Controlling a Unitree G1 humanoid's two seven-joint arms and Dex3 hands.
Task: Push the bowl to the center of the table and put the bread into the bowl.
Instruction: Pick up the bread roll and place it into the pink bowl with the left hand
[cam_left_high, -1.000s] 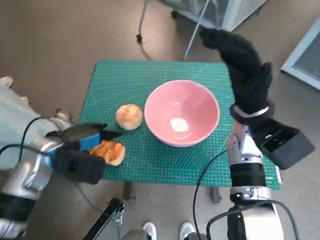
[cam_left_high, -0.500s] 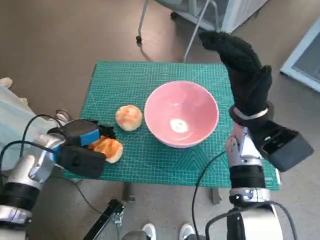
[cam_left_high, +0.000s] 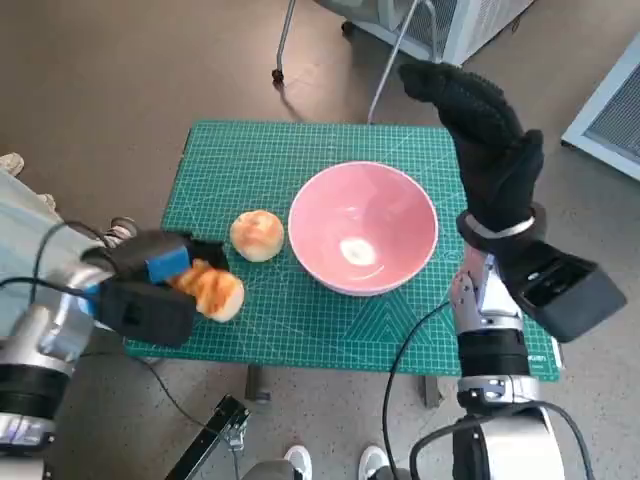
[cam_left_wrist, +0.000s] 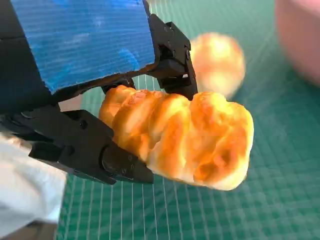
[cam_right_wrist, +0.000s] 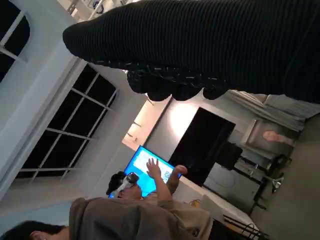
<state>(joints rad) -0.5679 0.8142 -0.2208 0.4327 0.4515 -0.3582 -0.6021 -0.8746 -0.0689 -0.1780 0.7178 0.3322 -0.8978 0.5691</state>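
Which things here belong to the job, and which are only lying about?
Job: pink bowl; twisted bread, held by the left hand; round bun, probably also bread.
Lying about: green cutting mat; chair legs; raised right hand, holding nothing.

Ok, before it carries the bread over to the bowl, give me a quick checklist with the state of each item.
1. Twisted bread held by the left hand: ok, fingers grip it on both sides.
2. Bread lifted off the mat: cannot tell.
3. Pink bowl near the middle of the green mat: ok.
4. Bowl has room: ok, nothing in it.
5. Round bun off the carry path: not ok, it lies between the hand and the bowl.
6. Right hand out of the way: ok, raised beside the bowl, holding nothing.
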